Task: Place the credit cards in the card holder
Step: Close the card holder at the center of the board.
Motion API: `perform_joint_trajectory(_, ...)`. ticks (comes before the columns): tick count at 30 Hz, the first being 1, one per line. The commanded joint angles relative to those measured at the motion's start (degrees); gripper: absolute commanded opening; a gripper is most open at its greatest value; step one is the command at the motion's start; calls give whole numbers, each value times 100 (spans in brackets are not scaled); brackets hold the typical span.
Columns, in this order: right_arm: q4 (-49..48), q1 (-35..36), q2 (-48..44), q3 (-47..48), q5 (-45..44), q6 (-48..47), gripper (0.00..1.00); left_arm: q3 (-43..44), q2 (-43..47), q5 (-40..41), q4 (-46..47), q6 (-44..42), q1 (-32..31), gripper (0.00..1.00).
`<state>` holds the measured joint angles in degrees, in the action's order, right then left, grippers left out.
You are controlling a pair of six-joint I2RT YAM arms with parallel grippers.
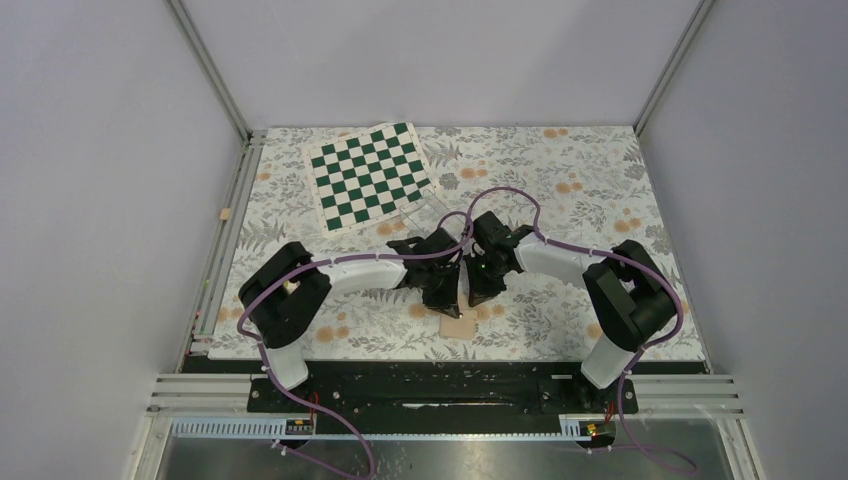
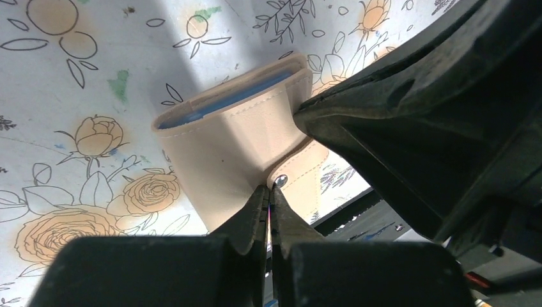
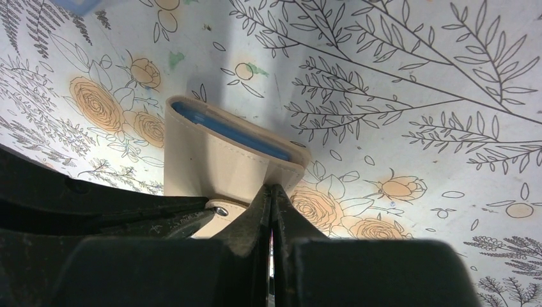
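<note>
The small tan folding wallet point(image 1: 459, 325) lies on the flower-printed table cover point(image 1: 570, 190), close to the near edge and midway between the arms. Its mouth gapes a little, showing the light-blue inside point(image 2: 224, 105), and a silver snap button point(image 2: 280, 181) sits on its flap. The left gripper point(image 2: 269, 195) is clenched, tips right at that flap. The right gripper point(image 3: 271, 190), pinched tight too, touches the wallet's corner. Whether either nips any material is unclear. Further back lies a green-and-white chequered board point(image 1: 368, 175).
</note>
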<state>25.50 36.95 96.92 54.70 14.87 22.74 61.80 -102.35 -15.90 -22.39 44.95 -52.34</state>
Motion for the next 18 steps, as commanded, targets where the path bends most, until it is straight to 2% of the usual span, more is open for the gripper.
perform_joint_trajectory(1, 40, 27, 238, -35, -58, -100, 0, -70, 113, -334, 295, 67, -66, 0)
perform_joint_trajectory(18, -157, 29, 178, -115, 210, -13, 0, -70, 153, -542, 685, 189, -71, 0)
